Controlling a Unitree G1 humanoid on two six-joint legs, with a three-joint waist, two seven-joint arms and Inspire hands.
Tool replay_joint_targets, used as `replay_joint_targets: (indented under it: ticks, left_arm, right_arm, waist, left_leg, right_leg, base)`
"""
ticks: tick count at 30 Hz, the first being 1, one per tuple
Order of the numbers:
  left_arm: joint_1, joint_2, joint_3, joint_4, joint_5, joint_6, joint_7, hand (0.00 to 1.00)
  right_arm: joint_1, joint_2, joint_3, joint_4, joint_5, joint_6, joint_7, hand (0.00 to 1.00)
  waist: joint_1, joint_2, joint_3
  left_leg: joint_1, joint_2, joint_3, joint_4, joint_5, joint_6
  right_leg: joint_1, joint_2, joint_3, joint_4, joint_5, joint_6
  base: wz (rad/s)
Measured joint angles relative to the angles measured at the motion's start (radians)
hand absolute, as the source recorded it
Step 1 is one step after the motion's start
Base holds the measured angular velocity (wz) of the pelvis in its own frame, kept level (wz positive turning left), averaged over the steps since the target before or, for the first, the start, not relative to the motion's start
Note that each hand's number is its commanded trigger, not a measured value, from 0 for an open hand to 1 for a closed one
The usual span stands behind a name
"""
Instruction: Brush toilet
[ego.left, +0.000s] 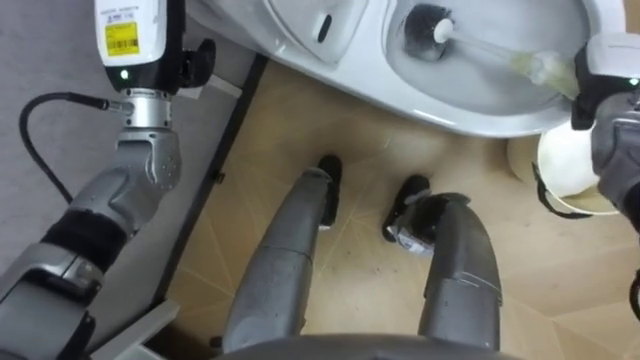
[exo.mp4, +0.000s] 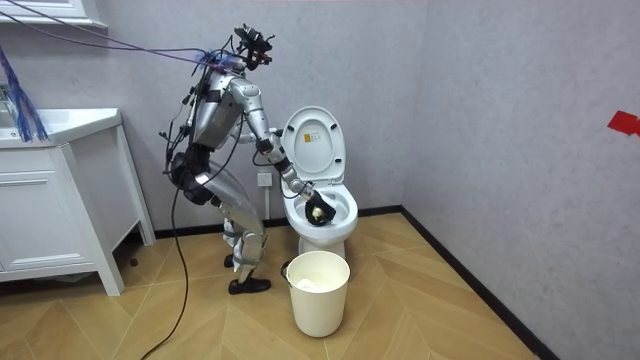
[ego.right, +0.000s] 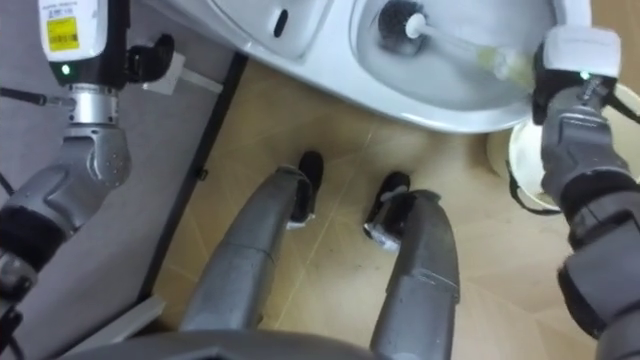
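Observation:
A toilet brush with a black bristle head (ego.left: 428, 28) and a clear handle (ego.left: 500, 55) lies inside the white toilet bowl (ego.left: 400, 88). The head rests against the bowl's inner wall and the handle runs off to the right. My right hand (ego.left: 592, 100) is over the bowl's right rim, curled round the handle's yellowish end. In the room view the right hand (exo.mp4: 316, 208) reaches down into the toilet (exo.mp4: 322, 215), whose lid (exo.mp4: 312, 140) stands up. My left hand (ego.left: 190, 62) is at the top left, beside the toilet and near the grey wall.
A white waste bin (ego.left: 570, 165) stands on the wooden floor right of my feet, close to the toilet's front (exo.mp4: 318, 290). A white cabinet (exo.mp4: 60, 200) stands behind me. I stand bent forward before the toilet.

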Motion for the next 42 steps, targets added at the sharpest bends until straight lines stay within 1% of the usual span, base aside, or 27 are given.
replay_joint_targets:
  ticks: [1,3,4,5,7,11,13,14,15,16,17,18,19,21,23,24,25,27,28,29,30,31,33,34,37,39,42]
  left_arm:
    - [-0.013,0.0,0.0,-0.001,0.001,0.0,0.012,0.0]
    - [-0.026,0.0,0.0,0.001,0.005,0.006,0.018,0.0]
    - [-0.033,0.0,0.001,0.006,0.021,0.012,0.018,0.0]
    - [-0.037,0.0,0.001,0.01,0.027,0.017,0.017,0.0]
    - [-0.051,-0.001,0.001,0.011,0.061,0.034,0.008,0.0]
    - [-0.053,-0.006,0.0,0.013,0.077,0.05,-0.019,0.0]
    - [-0.054,-0.01,0.0,0.03,0.077,0.051,-0.033,0.0]
    - [-0.054,-0.01,0.0,0.031,0.077,0.052,-0.037,0.0]
    - [-0.053,-0.01,0.001,0.032,0.08,0.052,-0.051,0.0]
    - [-0.053,-0.011,-0.001,0.031,0.077,0.049,-0.062,0.0]
    - [-0.053,-0.011,-0.001,0.031,0.076,0.046,-0.068,0.0]
    - [-0.053,-0.01,-0.001,0.031,0.075,0.044,-0.073,0.0]
    - [-0.05,-0.008,-0.001,0.031,0.075,0.043,-0.074,0.0]
    - [-0.049,-0.008,0.0,0.03,0.076,0.041,-0.075,0.0]
    - [-0.045,-0.008,0.001,0.029,0.075,0.034,-0.075,0.0]
    - [-0.043,-0.008,0.001,0.024,0.076,0.027,-0.075,0.0]
    - [-0.042,-0.008,0.001,0.015,0.076,0.016,-0.075,0.0]
    - [-0.033,-0.007,0.002,0.012,0.075,-0.004,-0.076,0.0]
    - [-0.024,-0.008,0.002,0.012,0.075,-0.014,-0.08,0.0]
    - [-0.021,-0.008,0.002,0.012,0.074,-0.018,-0.08,0.0]
    - [-0.017,-0.008,0.002,0.01,0.073,-0.026,-0.083,0.0]
    - [-0.005,-0.005,0.004,0.005,0.069,-0.034,-0.088,0.0]
    - [0.018,-0.003,0.016,-0.005,0.054,-0.042,-0.088,0.0]
    - [0.026,-0.003,0.021,-0.009,0.054,-0.043,-0.088,0.0]
    - [0.033,-0.003,0.028,-0.01,0.055,-0.045,-0.09,0.0]
    - [0.034,-0.001,0.027,-0.01,0.055,-0.045,-0.099,0.0]
    - [0.024,0.012,0.023,-0.01,0.055,-0.05,-0.122,0.0]
  right_arm:
    - [-0.001,0.0,-0.017,0.005,0.014,-0.006,-0.02,1.0]
    - [-0.032,0.002,-0.022,0.02,0.02,-0.013,-0.044,1.0]
    - [-0.051,0.002,-0.028,0.027,0.002,-0.013,-0.046,1.0]
    - [-0.058,0.001,-0.031,0.029,-0.007,-0.013,-0.05,1.0]
    - [-0.073,-0.001,-0.03,0.03,-0.042,-0.012,-0.067,1.0]
    - [-0.073,0.004,-0.031,0.02,-0.147,-0.01,-0.071,1.0]
    - [-0.072,0.023,-0.031,0.015,-0.237,0.001,-0.075,1.0]
    - [-0.072,0.027,-0.031,0.01,-0.259,0.005,-0.075,1.0]
    - [-0.07,0.031,-0.03,-0.005,-0.318,0.015,-0.075,1.0]
    - [-0.069,0.027,-0.024,-0.021,-0.362,0.026,-0.075,1.0]
    - [-0.069,0.026,-0.019,-0.027,-0.373,0.032,-0.075,1.0]
    - [-0.069,0.027,-0.013,-0.031,-0.41,0.046,-0.075,1.0]
    - [-0.061,0.021,0.002,-0.051,-0.442,0.061,-0.073,1.0]
    - [-0.037,0.004,0.023,-0.097,-0.491,0.077,-0.07,1.0]
    - [-0.012,0.001,0.025,-0.142,-0.551,0.093,-0.056,1.0]
    - [0.002,0.0,0.03,-0.164,-0.567,0.103,-0.049,1.0]
    - [0.016,-0.006,0.03,-0.185,-0.576,0.113,-0.041,1.0]
    - [0.04,-0.007,0.026,-0.227,-0.588,0.121,-0.017,1.0]
    - [0.06,-0.007,0.023,-0.262,-0.59,0.122,-0.002,1.0]
    - [0.069,-0.008,0.02,-0.274,-0.59,0.122,0.005,1.0]
    - [0.088,-0.013,0.018,-0.297,-0.59,0.131,0.022,1.0]
    - [0.098,-0.014,0.018,-0.318,-0.589,0.14,0.04,1.0]
    - [0.114,-0.02,0.018,-0.368,-0.591,0.155,0.065,1.0]
    - [0.129,-0.026,0.018,-0.393,-0.591,0.165,0.078,1.0]
    - [0.146,-0.034,0.017,-0.436,-0.59,0.181,0.109,1.0]
    - [0.146,-0.037,0.017,-0.445,-0.59,0.183,0.125,1.0]
    - [0.143,-0.046,0.017,-0.443,-0.587,0.183,0.144,1.0]
  waist:
    - [-0.006,-0.013,0.0002]
    - [-0.02,-0.025,0.0063]
    - [-0.032,-0.032,0.0056]
    - [-0.037,-0.037,0.0054]
    - [-0.041,-0.046,0.0049]
    - [-0.037,-0.046,0.005]
    - [-0.034,-0.041,0.0059]
    - [-0.033,-0.04,0.0056]
    - [-0.027,-0.036,0.0067]
    - [-0.02,-0.02,0.008]
    - [-0.019,-0.012,0.0085]
    - [-0.014,-0.003,0.0071]
    - [-0.005,0.004,0.0056]
    - [0.016,0.006,0.0051]
    - [0.024,0.013,0.0043]
    - [0.031,0.018,0.0034]
    - [0.032,0.026,0.0038]
    - [0.034,0.029,0.0032]
    - [0.033,0.032,0.0014]
    - [0.032,0.032,0.0011]
    - [0.032,0.035,-0.0009]
    - [0.032,0.041,-0.0049]
    - [0.03,0.046,-0.008]
    - [0.027,0.048,-0.0095]
    - [0.026,0.048,-0.0097]
    - [0.025,0.049,-0.0102]
    - [0.025,0.049,-0.0105]
  left_leg:
    - [-0.011,-0.002,0.004,0.003,0.005,0.004]
    - [-0.015,-0.004,0.003,0.013,0.007,0.006]
    - [-0.014,-0.01,0.003,0.014,0.007,0.007]
    - [-0.013,-0.015,0.003,0.014,0.008,0.009]
    - [-0.012,-0.017,0.0,0.018,0.008,0.009]
    - [-0.005,-0.019,0.007,0.024,0.007,0.014]
    - [0.01,-0.017,0.007,0.024,0.007,0.015]
    - [0.013,-0.017,0.007,0.022,0.007,0.015]
    - [0.019,-0.015,0.006,0.018,0.006,0.015]
    - [0.022,-0.012,-0.003,0.017,0.006,0.015]
    - [0.024,-0.013,-0.005,0.016,0.007,0.015]
    - [0.025,-0.012,-0.006,0.017,0.006,0.014]
    - [0.025,-0.008,-0.005,0.017,0.005,0.012]
    - [0.026,0.001,-0.005,0.014,0.001,0.006]
    - [0.026,0.014,-0.007,0.013,-0.003,0.0]
    - [0.027,0.02,-0.011,0.013,-0.006,-0.005]
    - [0.028,0.024,-0.016,0.009,-0.007,-0.007]
    - [0.039,0.034,-0.015,-0.004,-0.01,-0.011]
    - [0.049,0.04,-0.015,-0.012,-0.011,-0.013]
    - [0.054,0.042,-0.015,-0.017,-0.011,-0.013]
    - [0.063,0.044,-0.014,-0.029,-0.01,-0.014]
    - [0.067,0.052,-0.011,-0.037,-0.01,-0.013]
    - [0.069,0.055,-0.009,-0.042,-0.012,-0.016]
    - [0.069,0.055,-0.009,-0.044,-0.012,-0.017]
    - [0.067,0.056,-0.009,-0.045,-0.012,-0.017]
    - [0.068,0.057,-0.009,-0.042,-0.012,-0.017]
    - [0.073,0.056,-0.005,-0.039,-0.012,-0.015]
  right_leg:
    - [-0.012,-0.006,0.001,0.008,-0.001,0.002]
    - [-0.014,-0.009,0.001,0.013,-0.002,0.005]
    - [-0.014,-0.015,0.001,0.018,-0.006,0.013]
    - [-0.014,-0.021,0.001,0.022,-0.007,0.016]
    - [-0.009,-0.019,0.002,0.022,-0.002,0.025]
    - [-0.006,-0.017,0.015,0.026,0.003,0.034]
    - [0.009,-0.016,0.013,0.021,0.005,0.033]
    - [0.012,-0.015,0.013,0.02,0.005,0.033]
    - [0.018,-0.014,0.011,0.015,0.006,0.031]
    - [0.031,-0.011,-0.001,0.005,0.007,0.029]
    - [0.035,-0.012,-0.006,0.003,0.007,0.029]
    - [0.037,-0.01,-0.006,0.002,0.007,0.03]
    - [0.037,-0.005,-0.005,-0.002,0.007,0.03]
    - [0.037,0.004,-0.007,-0.014,0.013,0.024]
    - [0.041,0.02,-0.008,-0.025,0.014,0.022]
    - [0.046,0.025,-0.016,-0.034,0.017,0.016]
    - [0.052,0.031,-0.021,-0.044,0.018,0.013]
    - [0.063,0.043,-0.021,-0.063,0.026,0.002]
    - [0.072,0.051,-0.02,-0.075,0.028,-0.002]
    - [0.076,0.054,-0.02,-0.08,0.028,-0.002]
    - [0.084,0.055,-0.02,-0.088,0.029,-0.003]
    - [0.09,0.063,-0.02,-0.101,0.031,-0.006]
    - [0.091,0.069,-0.017,-0.107,0.032,-0.008]
    - [0.091,0.069,-0.017,-0.107,0.031,-0.009]
    - [0.091,0.072,-0.017,-0.11,0.028,-0.01]
    - [0.093,0.072,-0.017,-0.11,0.028,-0.01]
    - [0.097,0.069,-0.017,-0.11,0.031,-0.005]
  base:
    - [0.19]
    - [0.03]
    - [0.05]
    - [0.1]
    - [0.05]
    - [-0.04]
    - [-0.1]
    - [-0.04]
    - [0.0]
    - [0.0]
    - [0.07]
    - [0.0]
    - [-0.05]
    - [-0.19]
    - [-0.15]
    - [-0.09]
    - [-0.08]
    - [-0.1]
    - [-0.12]
    - [-0.05]
    - [-0.04]
    - [-0.05]
    - [-0.07]
    - [0.0]
    - [0.01]
    - [0.0]
    - [0.0]
